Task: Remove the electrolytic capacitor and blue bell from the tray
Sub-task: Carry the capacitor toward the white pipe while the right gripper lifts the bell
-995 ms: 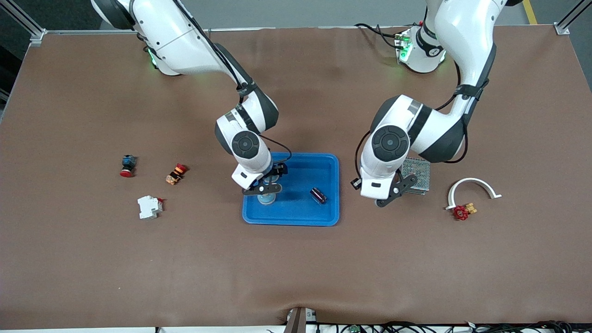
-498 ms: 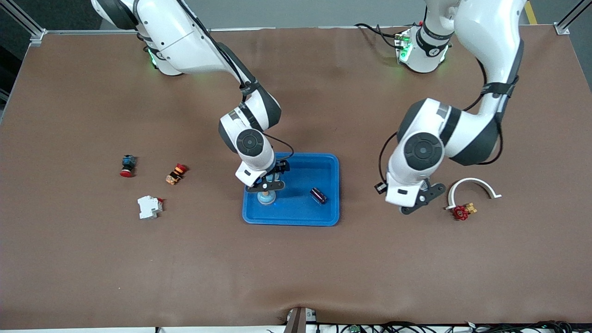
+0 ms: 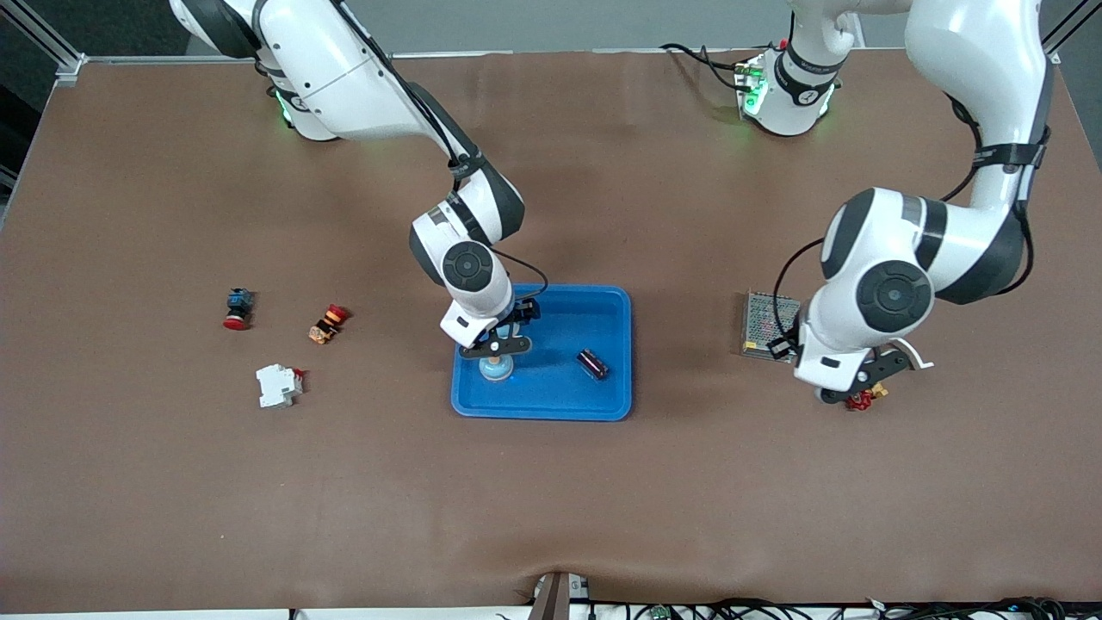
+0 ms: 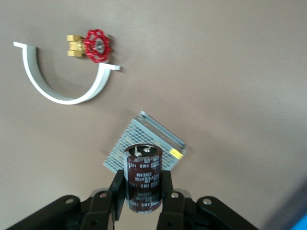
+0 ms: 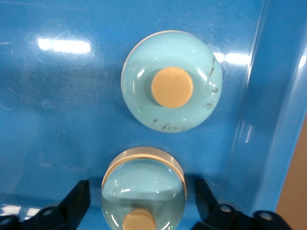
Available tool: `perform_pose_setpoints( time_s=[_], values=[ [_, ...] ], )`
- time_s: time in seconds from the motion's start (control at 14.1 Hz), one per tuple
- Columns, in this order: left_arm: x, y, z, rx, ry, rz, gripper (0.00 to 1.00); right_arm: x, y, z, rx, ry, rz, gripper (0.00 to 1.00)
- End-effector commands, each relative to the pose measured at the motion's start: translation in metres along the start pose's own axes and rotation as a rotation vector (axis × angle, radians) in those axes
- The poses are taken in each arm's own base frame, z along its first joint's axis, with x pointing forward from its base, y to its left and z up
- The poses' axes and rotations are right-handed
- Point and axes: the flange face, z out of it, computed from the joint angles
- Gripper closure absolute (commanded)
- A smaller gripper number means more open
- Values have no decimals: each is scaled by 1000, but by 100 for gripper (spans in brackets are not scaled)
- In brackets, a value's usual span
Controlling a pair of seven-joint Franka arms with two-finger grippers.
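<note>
Hiding under my own wrists in the front view, the tips of both claws are hard to make out there, and a second dome cut off at the edge of the right wrist view is another real blue bell. My right claw (image 3: 495, 351) hangs wide open over that bell, which sits in the blue tray (image 3: 603, 405) at mid-frame near a dark cylinder (image 3: 591, 363). My left claw (image 4: 141, 186), over the table by the red valve (image 4: 97, 45) and mesh box (image 3: 766, 323), is clamped on the capacitor (image 4: 142, 165).
</note>
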Motion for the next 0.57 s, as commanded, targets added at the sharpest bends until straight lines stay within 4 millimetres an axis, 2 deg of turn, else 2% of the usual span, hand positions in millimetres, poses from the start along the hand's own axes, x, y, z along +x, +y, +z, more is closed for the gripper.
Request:
perform_pose_setpoints(
  time_s=[0.0,0.14,0.21,0.5],
  values=[
    [13,-34,9,52,34,3,100,1,-2,-1,4,6,18,30],
    [23,-45,21,42,38,-15,100,1,-2,-1,4,6,18,46],
    [25,-49,28,40,37,-21,100,2,-1,-2,5,8,19,51],
    [48,-85,55,32,72,-57,100,2,-4,-11,7,10,12,54]
  ],
)
